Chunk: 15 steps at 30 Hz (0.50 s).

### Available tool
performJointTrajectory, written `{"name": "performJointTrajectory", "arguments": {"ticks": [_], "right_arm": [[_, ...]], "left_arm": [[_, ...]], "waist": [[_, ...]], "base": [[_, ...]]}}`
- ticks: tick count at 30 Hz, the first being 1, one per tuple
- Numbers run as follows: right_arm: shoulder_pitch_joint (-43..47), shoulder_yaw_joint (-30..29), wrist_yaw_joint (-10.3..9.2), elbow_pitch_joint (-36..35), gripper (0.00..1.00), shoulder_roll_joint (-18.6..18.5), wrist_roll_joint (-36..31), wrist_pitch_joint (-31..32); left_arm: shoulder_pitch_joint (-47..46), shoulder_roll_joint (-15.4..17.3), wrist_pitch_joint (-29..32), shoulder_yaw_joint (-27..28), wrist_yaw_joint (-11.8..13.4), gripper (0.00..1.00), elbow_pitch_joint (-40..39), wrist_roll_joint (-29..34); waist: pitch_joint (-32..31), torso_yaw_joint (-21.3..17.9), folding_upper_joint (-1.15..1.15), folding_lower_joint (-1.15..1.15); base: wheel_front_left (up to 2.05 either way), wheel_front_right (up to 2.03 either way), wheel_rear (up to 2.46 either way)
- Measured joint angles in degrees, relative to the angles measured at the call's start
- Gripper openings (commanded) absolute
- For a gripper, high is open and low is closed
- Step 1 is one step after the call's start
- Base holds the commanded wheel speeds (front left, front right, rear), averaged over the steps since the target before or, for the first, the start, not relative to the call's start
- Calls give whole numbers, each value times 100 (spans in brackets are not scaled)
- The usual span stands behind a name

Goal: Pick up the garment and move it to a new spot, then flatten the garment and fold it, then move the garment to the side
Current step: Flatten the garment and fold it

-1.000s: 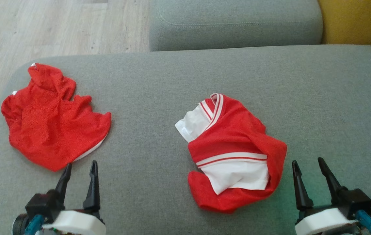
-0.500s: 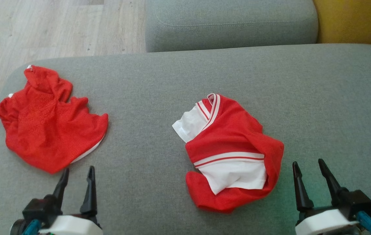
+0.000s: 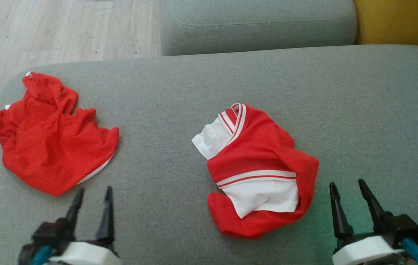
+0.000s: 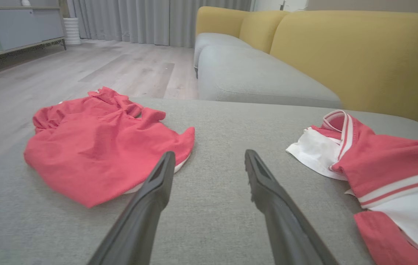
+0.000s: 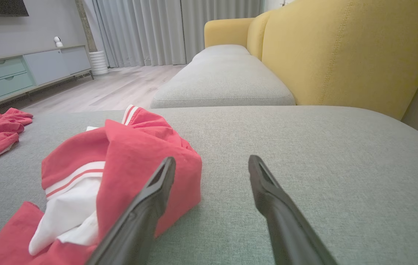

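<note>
So nearest the camera, both grippers hung low over the front of the grey sofa cushion [image 3: 172,88], holding nothing. The left gripper [image 3: 94,188] sat at about 7 o'clock in the head view, fingers apart with bare fabric between them. The right gripper [image 3: 346,182] was at about 5 o'clock, fingers apart too.

Just past the right one, at roughly its 10 o'clock, lay the red-and-white garment [image 3: 260,165], bunched up with a white panel and striped trim showing. In the right wrist view its red edge came close beside that gripper's finger, but as far as I could tell it wasn't touching. The plain red garment [image 3: 50,147] lay crumpled at the left gripper's 11 o'clock, near the cushion's left edge and well apart from the other one.

Further back: a second grey seat cushion [image 3: 257,25] at 12, wood floor [image 3: 54,33] at 11, yellow backrest [image 3: 400,22] at 1.

Progress-wise I'd call it basically zero. Neither piece looked lifted, flattened or folded, so the pick-up, move, flatten, fold and shove aside were all left to do. My guess was the striped one goes first, can't be sure
</note>
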Motion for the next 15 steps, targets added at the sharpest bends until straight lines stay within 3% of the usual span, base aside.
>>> {"name": "performJointTrajectory", "arguments": {"ticks": [6, 10, 15], "right_arm": [[-66, 63, 0, -3, 100, 0, 0, 0], [-239, 126, 0, -19, 100, 0, 2, 0], [-382, 229, 0, -34, 100, 0, 10, 0]], "left_arm": [[-305, -1, 0, -943, -49, 100, 146, -403], [-809, 1, 0, -1835, -99, 100, 662, -767], [-1533, -15, 105, -2657, -142, 100, 1417, -1901]], "waist": [[113, -110, 0, 0], [250, -244, 0, 0], [434, -490, 0, 0]], "base": [[0, 0, 0], [0, 0, 0], [0, 0, 0]]}}
